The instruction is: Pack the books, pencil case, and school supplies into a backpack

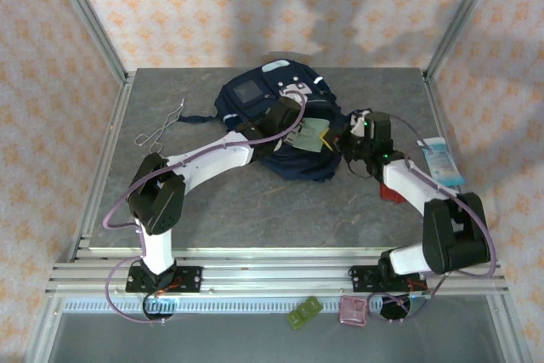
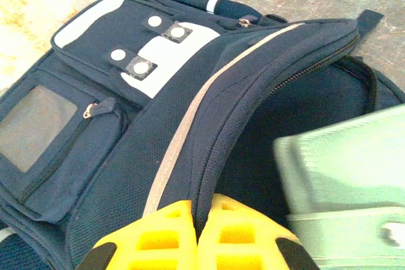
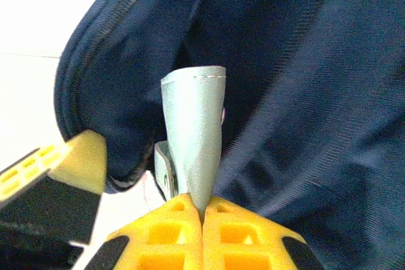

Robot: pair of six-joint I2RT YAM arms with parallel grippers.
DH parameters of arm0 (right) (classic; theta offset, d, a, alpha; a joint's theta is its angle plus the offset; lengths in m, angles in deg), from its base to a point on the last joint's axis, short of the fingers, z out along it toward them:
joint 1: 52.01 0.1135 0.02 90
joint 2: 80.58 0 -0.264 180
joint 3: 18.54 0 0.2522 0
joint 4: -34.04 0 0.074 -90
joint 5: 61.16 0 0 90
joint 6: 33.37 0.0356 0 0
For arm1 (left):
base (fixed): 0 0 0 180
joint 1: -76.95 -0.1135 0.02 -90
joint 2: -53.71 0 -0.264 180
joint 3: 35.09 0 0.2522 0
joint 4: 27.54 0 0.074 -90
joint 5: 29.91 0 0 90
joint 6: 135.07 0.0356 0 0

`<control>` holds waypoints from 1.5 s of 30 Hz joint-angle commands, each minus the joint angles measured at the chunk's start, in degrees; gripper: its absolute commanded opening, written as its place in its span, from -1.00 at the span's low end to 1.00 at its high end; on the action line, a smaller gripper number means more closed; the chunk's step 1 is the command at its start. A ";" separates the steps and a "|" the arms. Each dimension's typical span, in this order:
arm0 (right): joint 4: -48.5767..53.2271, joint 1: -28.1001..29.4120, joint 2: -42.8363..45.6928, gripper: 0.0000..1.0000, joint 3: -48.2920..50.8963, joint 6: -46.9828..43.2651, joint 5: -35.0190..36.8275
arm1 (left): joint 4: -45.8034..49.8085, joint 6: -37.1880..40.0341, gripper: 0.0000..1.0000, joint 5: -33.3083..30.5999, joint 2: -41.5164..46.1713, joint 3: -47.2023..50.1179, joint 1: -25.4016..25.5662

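Right claw clamps grey-green case inside the backpack; left claw pinches its rim.

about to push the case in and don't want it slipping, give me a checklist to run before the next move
1. Rim hold: left gripper shut on the backpack at its opening rim, ok.
2. Case hold: right gripper shut on the grey-green case, ok, though pinched at one thin edge.
3. Path: dark interior open beyond the case, ok.
4. Case fully inside: not ok, its gripped end sits at the mouth.
5. Room deeper in the backpack: cannot tell.
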 commanded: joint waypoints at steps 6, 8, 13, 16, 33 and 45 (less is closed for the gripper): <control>-14.63 5.82 -12.25 -1.00 -7.34 13.96 5.72 | 0.51 -4.17 -1.00 3.94 1.89 -4.48 0.03; -16.08 8.22 -15.13 -1.00 -9.03 16.41 8.46 | 0.10 -5.29 -1.00 5.00 2.05 -4.22 0.03; -29.00 13.82 -22.31 -1.00 -11.59 23.61 11.16 | -0.76 -7.18 -1.00 6.48 1.98 -3.88 0.01; -23.24 15.21 -25.04 -0.72 -15.70 21.62 10.74 | -1.16 -7.55 -1.00 6.22 1.89 -3.54 0.03; 11.78 8.42 6.77 -0.14 -0.73 -0.23 25.44 | -2.13 -7.19 -1.00 4.66 2.59 0.68 -0.25; 43.31 -18.54 19.12 0.44 2.09 -8.71 40.05 | -2.40 -8.08 -1.00 5.95 1.90 0.97 -0.24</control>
